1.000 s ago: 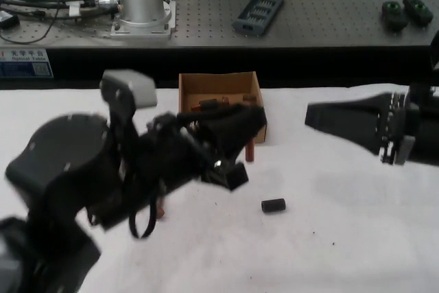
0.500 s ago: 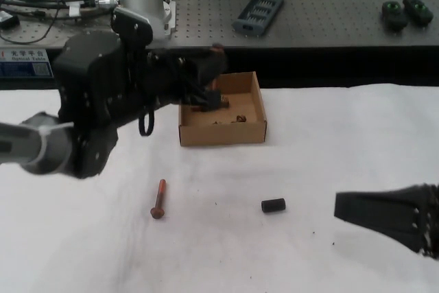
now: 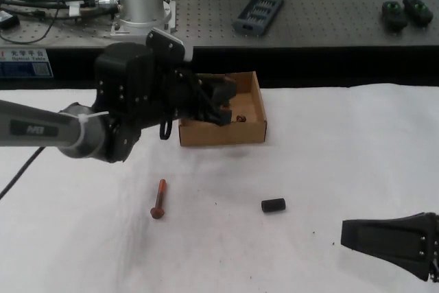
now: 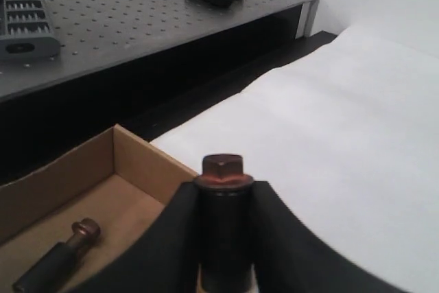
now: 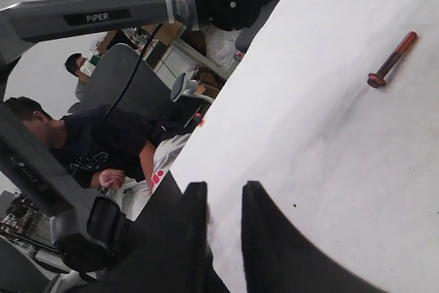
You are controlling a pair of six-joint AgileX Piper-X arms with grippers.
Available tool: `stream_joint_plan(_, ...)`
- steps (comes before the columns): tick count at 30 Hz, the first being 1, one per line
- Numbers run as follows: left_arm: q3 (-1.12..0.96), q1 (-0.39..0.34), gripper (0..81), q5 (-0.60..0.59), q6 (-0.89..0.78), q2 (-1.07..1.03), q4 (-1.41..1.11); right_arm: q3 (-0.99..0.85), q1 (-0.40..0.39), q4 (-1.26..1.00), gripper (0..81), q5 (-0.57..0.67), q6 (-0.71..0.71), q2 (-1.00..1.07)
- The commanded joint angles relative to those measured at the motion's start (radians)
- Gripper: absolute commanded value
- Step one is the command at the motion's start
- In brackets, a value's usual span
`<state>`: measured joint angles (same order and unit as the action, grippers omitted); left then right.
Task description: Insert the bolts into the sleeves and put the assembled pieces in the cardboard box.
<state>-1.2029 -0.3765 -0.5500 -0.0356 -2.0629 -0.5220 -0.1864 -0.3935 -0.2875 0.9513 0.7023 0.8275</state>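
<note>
- One assembled piece (image 4: 223,186) sits clamped in the left claw (image 4: 224,200), over the cardboard box (image 3: 223,132) — letting go should drop it in.
- Right claw (image 5: 221,193), slightly parted and empty, is nearer the loose sleeve (image 3: 273,205) than the bolt (image 3: 159,199) — the bolt's long axis runs toward the box.

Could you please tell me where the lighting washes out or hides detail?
High view: even light, the bolt and sleeve cast hardly any shadow on the white cloth. Left wrist view: the cloth glares white. Right wrist view: the right tool is a dark shape against bright cloth.
</note>
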Motion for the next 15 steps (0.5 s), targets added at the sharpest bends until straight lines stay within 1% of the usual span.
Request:
stream_joint_plan(1,-0.098,-0.003,7.6,0.016,0.072,-0.06,0.058,-0.002,0.007,0.001,2.1,0.027,0.001,-0.01)
stream_joint_plan(2,-0.114,-0.003,7.6,0.018,0.078,-0.071,0.058,-0.002,0.002,-0.002,0.0,0.036,0.001,-0.01)
stream_joint_plan(4,-0.145,-0.001,7.6,0.02,0.082,-0.092,0.058,-0.002,-0.016,-0.002,2.2,0.047,0.001,-0.01)
stream_joint_plan(9,-0.235,0.003,7.6,0.05,0.097,-0.142,0.134,-0.002,-0.083,-0.002,1.8,0.047,0.001,-0.012)
stream_joint_plan(12,-0.281,0.009,7.6,0.068,0.129,-0.164,0.177,0.0,-0.122,-0.002,1.8,0.04,0.001,-0.012)
stream_joint_plan(15,-0.313,0.016,7.6,0.084,0.136,-0.176,0.21,0.0,-0.154,-0.002,1.8,0.005,0.001,-0.012)
